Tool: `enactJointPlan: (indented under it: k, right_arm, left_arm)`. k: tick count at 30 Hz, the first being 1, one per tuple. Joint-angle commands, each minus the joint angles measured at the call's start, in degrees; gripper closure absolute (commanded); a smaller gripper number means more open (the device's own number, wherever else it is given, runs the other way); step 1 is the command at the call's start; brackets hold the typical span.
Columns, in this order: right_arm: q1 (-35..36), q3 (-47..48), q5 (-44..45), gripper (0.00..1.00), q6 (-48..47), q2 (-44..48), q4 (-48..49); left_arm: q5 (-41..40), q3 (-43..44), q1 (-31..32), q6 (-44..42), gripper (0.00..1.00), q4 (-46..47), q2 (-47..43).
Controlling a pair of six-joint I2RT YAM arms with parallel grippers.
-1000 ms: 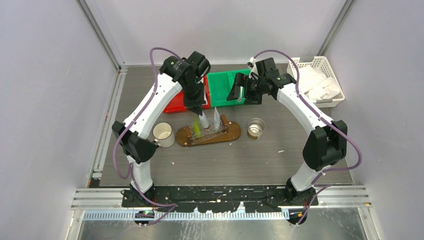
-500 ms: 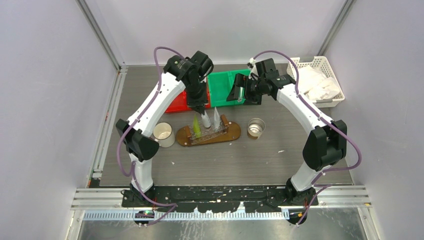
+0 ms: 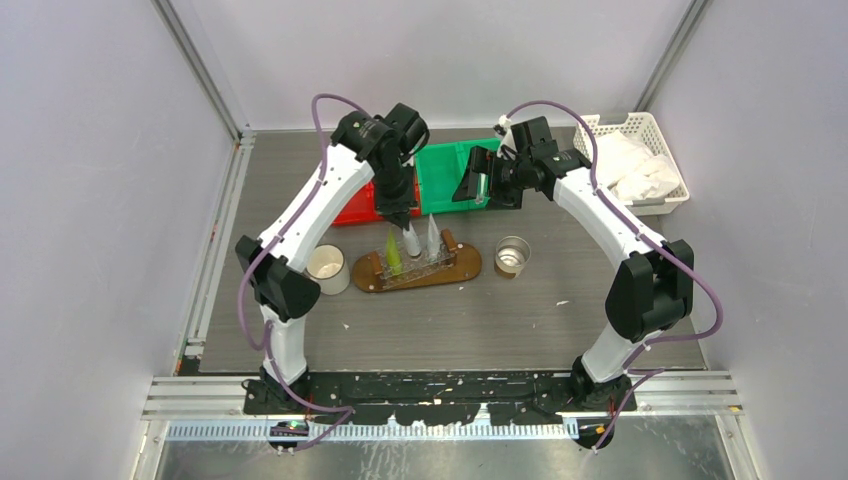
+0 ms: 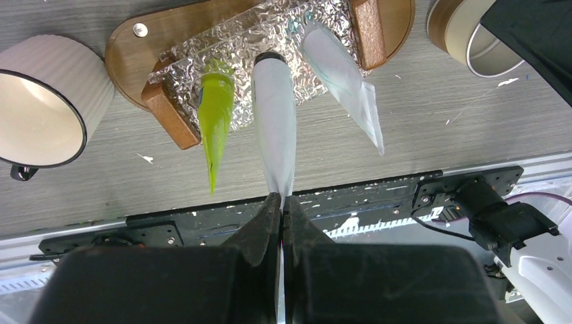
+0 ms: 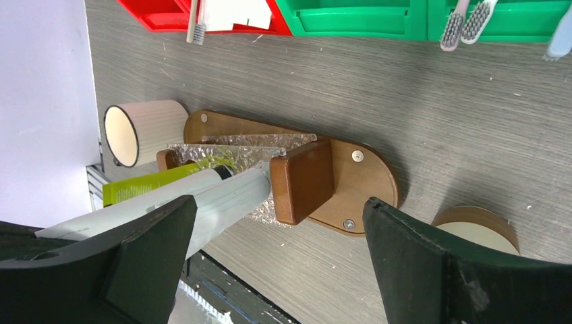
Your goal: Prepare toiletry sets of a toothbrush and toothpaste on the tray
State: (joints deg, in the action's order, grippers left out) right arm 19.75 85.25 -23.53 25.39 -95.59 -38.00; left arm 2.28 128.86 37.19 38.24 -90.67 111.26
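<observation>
The wooden tray [image 3: 460, 266] holds a foil-lined rack [image 4: 260, 37] with three toothpaste tubes standing cap-down. My left gripper [image 3: 398, 214] [image 4: 281, 200] is shut on the flat crimped tail of the middle whitish tube [image 4: 273, 115] [image 3: 410, 241]. A yellow-green tube [image 4: 216, 115] [image 5: 155, 182] stands to its left and another whitish tube [image 4: 340, 74] to its right. My right gripper [image 3: 474, 190] [image 5: 276, 250] hangs open and empty above the table, behind the tray. Toothbrushes [image 5: 465, 20] lie in the green bin [image 5: 351, 17]. Another toothbrush [image 5: 194, 23] lies in the red bin [image 5: 155, 17].
A cream ribbed cup [image 3: 326, 267] stands left of the tray and a metal tin [image 3: 512, 256] right of it. A white basket [image 3: 645, 125] of cloths sits at the back right. Both bins lie just behind the tray.
My left arm has shifted slightly to the right, carrying the gripped tube's tail with it. The right arm has stayed put.
</observation>
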Motion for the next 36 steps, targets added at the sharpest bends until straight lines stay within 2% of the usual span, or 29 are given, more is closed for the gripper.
enactJointPlan:
  k: [1, 6, 13, 17, 24, 34, 36]
  right_arm:
    - [-0.28, -0.77, -1.16, 0.0, -0.66, 1.24, 2.25]
    - [-0.26, -1.75, -1.53, 0.0, -0.5, 1.1, 3.09]
    - [-0.45, -2.28, -1.9, 0.0, -0.31, 0.88, 3.64]
    - [-0.52, -2.36, -2.1, 0.0, -0.25, 1.1, 3.88]
    - [-0.62, -2.99, -2.68, 0.0, -0.26, 0.97, 4.19]
    - [-0.71, -3.2, 1.05, 0.0, -1.07, -0.06, 2.04]
    - [-0.75, -2.64, 2.58, 0.01, -1.65, -1.37, 0.08]
  left_arm:
    - [-0.78, -0.14, 0.34, -1.24, 0.99, -11.19, 0.08]
    - [-0.72, -0.8, 0.76, -1.48, 0.99, -11.19, 1.47]
    - [-0.79, -1.15, 1.04, -1.51, 0.85, -11.19, 3.65]
    - [-0.78, -1.06, 1.22, -1.59, 0.84, -11.19, 4.85]
    - [-1.38, 1.93, 1.31, -1.17, 0.66, -11.19, 5.7]
    - [-5.92, 16.95, 1.36, -0.88, 0.69, -11.01, 2.15]
    - [-7.28, 16.44, 1.94, -0.56, 0.72, -8.89, -1.72]
